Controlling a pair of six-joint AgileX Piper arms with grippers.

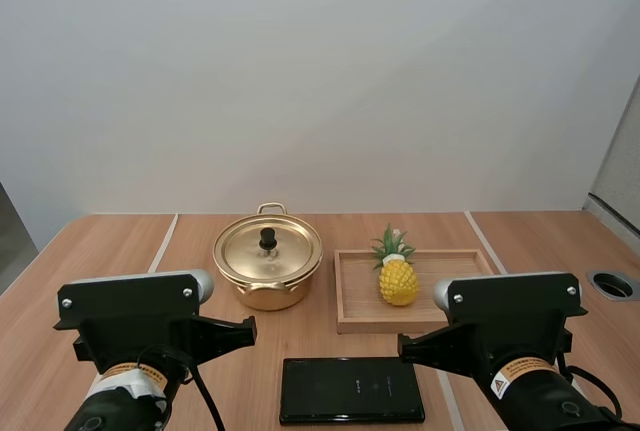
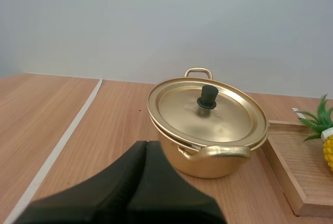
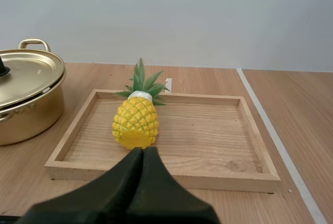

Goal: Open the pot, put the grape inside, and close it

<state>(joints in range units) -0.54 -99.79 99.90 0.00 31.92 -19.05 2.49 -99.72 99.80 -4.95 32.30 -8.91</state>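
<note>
A golden pot point(image 1: 268, 273) stands on the wooden table point(image 1: 120, 251), and its lid point(image 1: 268, 249) sits squarely on the rim with the black knob point(image 1: 268, 239) upright in the middle, so the pot is closed. Just beside it, toward my right arm, lies a shallow wooden tray point(image 1: 450, 281). The tray holds no grape but a small yellow toy pineapple point(image 1: 397, 276) with green leaves. It lies near the tray's middle, its leafy crown pointing away from the arms. A flat black slab point(image 1: 350, 390), too plain to tell what it is, lies on the table nearer the arm bases, in front of the gap between pot and tray. The left gripper point(image 2: 145, 144) hangs short of the pot on the near side and touches nothing. Its fingers are pressed together into one dark wedge aimed just left of the pot. The right gripper point(image 3: 143, 150) is likewise closed on nothing. Its joined tips are at the tray's near rim, pointing at the pineapple and clear of it.
</note>
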